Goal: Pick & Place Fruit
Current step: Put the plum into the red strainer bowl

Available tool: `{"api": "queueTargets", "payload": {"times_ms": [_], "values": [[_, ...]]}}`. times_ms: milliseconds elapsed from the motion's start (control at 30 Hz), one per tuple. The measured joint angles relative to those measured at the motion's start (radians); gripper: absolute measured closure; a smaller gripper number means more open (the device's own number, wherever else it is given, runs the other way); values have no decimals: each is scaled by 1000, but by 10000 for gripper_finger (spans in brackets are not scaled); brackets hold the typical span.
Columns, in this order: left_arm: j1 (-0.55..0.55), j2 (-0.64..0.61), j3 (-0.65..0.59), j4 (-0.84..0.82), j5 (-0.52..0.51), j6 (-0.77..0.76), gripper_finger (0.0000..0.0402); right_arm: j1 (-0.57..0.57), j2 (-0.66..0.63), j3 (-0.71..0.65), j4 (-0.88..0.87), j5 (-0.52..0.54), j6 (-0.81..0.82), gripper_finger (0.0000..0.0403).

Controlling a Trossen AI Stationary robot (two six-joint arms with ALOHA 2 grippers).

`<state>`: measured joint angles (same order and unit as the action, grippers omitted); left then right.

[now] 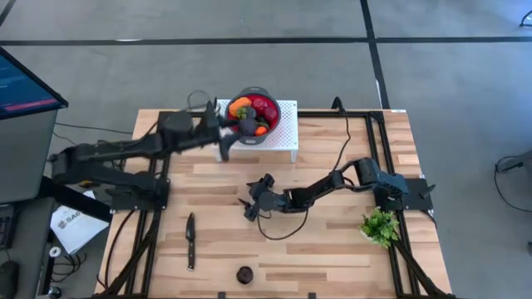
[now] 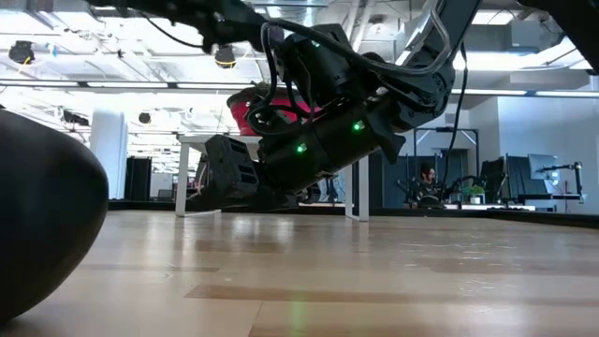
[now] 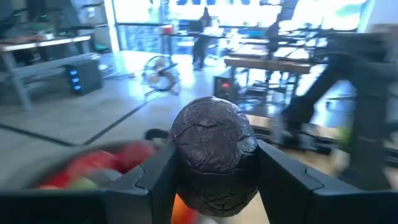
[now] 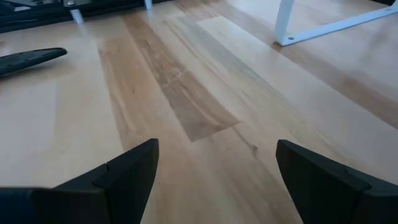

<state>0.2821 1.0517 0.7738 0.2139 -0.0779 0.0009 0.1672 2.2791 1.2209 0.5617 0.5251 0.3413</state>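
— Where's the left gripper (image 1: 235, 124)?
— Raised at the table's far side, arm stretched out, fingers (image 3: 155, 177) clamped.
— The right gripper (image 1: 249, 205)?
— Low mid-table, fingers (image 4: 127, 171) spread apart.

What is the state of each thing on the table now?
Left claw: shut on a dark purple fruit, over the red bowl.
Right claw: open, empty, low over the table.
Red bowl: holds fruit, on the white stand.
Second dark fruit: lying near the table's front edge.
Knife: lying flat.
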Motion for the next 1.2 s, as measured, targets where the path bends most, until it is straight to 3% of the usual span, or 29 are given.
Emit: {"api": "queueTargets", "payload": {"times_ms": [167, 467, 767, 1200], "values": [[119, 156, 98, 1, 55, -4, 218, 1, 0, 0, 0, 0, 8, 85], [137, 303, 130, 13, 33, 20, 198, 0, 0, 0, 8, 0, 11, 85], [135, 310, 129, 13, 17, 21, 174, 3, 0, 0, 7, 0, 10, 85], [135, 279, 129, 18, 17, 21, 91, 3, 0, 0, 7, -1, 9, 85]]}}
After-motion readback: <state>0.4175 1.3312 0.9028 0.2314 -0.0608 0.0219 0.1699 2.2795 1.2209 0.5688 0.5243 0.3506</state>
